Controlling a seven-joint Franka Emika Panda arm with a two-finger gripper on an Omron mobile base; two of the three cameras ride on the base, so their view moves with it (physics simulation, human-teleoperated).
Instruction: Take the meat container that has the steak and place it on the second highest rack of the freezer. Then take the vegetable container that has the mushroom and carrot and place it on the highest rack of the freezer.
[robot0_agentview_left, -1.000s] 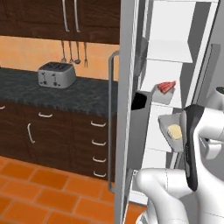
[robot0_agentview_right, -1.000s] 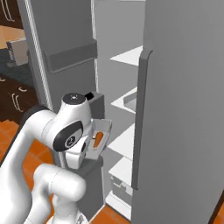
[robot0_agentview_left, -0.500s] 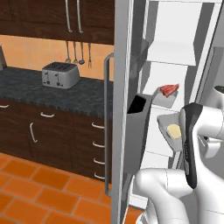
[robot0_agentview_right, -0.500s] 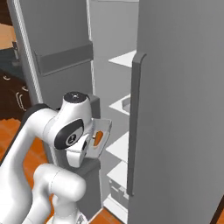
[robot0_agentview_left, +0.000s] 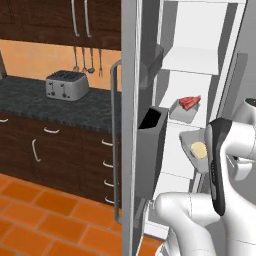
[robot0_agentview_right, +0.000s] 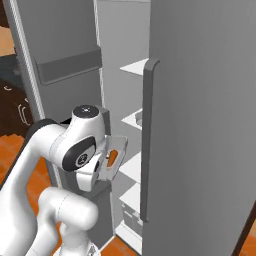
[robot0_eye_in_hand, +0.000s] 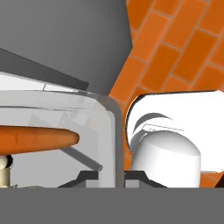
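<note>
Floor (robot0_agentview_left: 45, 220): orange brick-pattern tile, also visible in hand view. Left wall: dark speckled countertop (robot0_agentview_left: 65, 102) over dark wood base cabinets (robot0_agentview_left: 55, 150) with pale curved handles, drawer stack at the right end. Silver toaster (robot0_agentview_left: 66, 85) on the counter. Orange backsplash (robot0_agentview_left: 35, 60) with hanging utensils (robot0_agentview_left: 86, 60). Dark upper cabinets (robot0_agentview_left: 60, 20) above, long bar handles. Flat, even lighting.

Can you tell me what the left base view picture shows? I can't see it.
The white robot arm holds the vegetable container, with its pale mushroom, up at the open freezer. The meat container with its red steak sits on a shelf inside.
</note>
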